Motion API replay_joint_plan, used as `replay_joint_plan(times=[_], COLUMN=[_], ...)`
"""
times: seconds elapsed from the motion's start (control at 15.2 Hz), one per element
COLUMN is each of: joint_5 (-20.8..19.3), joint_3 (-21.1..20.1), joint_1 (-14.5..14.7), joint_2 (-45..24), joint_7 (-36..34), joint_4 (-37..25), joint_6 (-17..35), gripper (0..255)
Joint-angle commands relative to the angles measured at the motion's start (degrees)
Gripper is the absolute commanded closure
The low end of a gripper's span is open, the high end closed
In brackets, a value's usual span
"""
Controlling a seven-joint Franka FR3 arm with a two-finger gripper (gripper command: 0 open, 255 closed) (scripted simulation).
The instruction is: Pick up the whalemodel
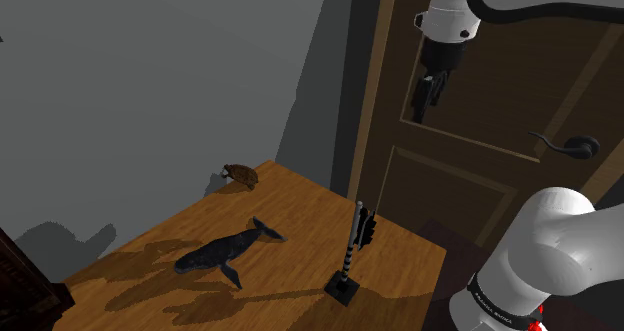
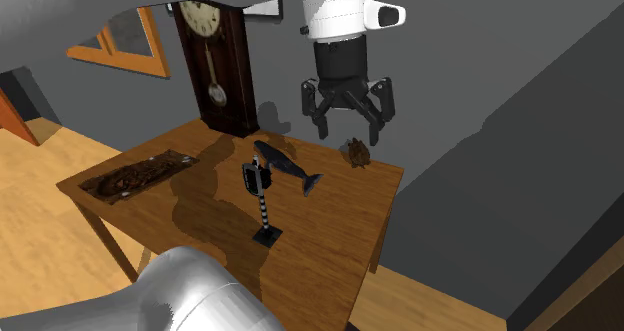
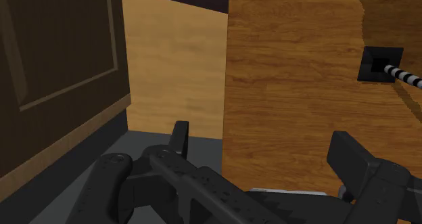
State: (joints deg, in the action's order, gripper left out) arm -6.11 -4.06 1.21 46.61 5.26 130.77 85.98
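Observation:
The whale model is dark blue and lies on its belly on the wooden table, tail toward the door. In the second exterior view the whale sits near the table's far edge. My black gripper hangs high above the table's door-side edge, well above and away from the whale. In the second exterior view the gripper points down with its fingers spread, open and holding nothing. In the wrist view the gripper looks down on the table's edge, fingers apart.
A black-and-white striped post on a black base stands between the whale and the door-side edge. A brown turtle-like figure sits at the far corner. A dark flat tray lies on the table; a grandfather clock and a brown door stand around it.

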Motion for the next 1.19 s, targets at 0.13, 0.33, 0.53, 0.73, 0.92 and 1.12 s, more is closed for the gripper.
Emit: replay_joint_plan(times=[0.13, 0.33, 0.53, 0.73, 0.92, 1.12], joint_5=[0.3, 0.8, 1.5, 2.5, 3.9, 5.5], joint_3=[0.9, 2.2, 3.4, 4.4, 5.2, 5.9], joint_1=[1.3, 3.1, 5.1, 7.1, 9.2, 11.3], joint_2=[-1.9, -5.2, -9.1, -13.5, -18.2, -23.2], joint_7=[2.6, 6.5, 10.6, 14.8, 19.2, 23.8], joint_4=[1.8, 3.8, 5.2, 5.9, 6.0, 5.5], joint_6=[4.3, 10.7, 16.9, 22.9, 28.5, 33.6], gripper=[0, 0, 0, 0, 0, 0])
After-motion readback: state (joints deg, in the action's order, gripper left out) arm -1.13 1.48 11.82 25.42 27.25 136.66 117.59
